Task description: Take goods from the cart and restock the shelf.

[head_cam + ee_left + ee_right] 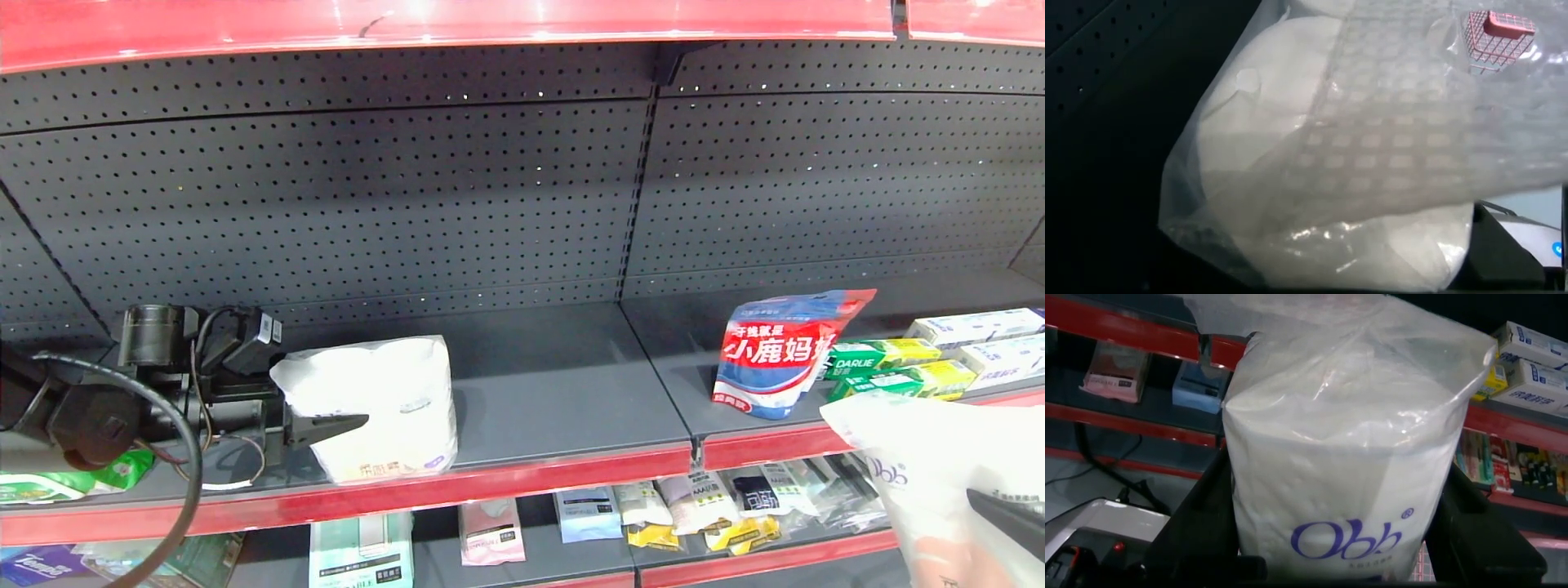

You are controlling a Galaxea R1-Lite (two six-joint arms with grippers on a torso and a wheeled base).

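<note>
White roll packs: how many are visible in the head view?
2. One roll pack stands on the shelf at the left gripper; the other is in the right gripper, lower right. More may be hidden.

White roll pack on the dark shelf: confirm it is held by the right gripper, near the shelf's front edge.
Wrong on the gripper. The head view shows the left gripper holding the white roll pack, not the right. It does sit on the dark shelf near the front edge. The right gripper holds a second white pack.
</note>
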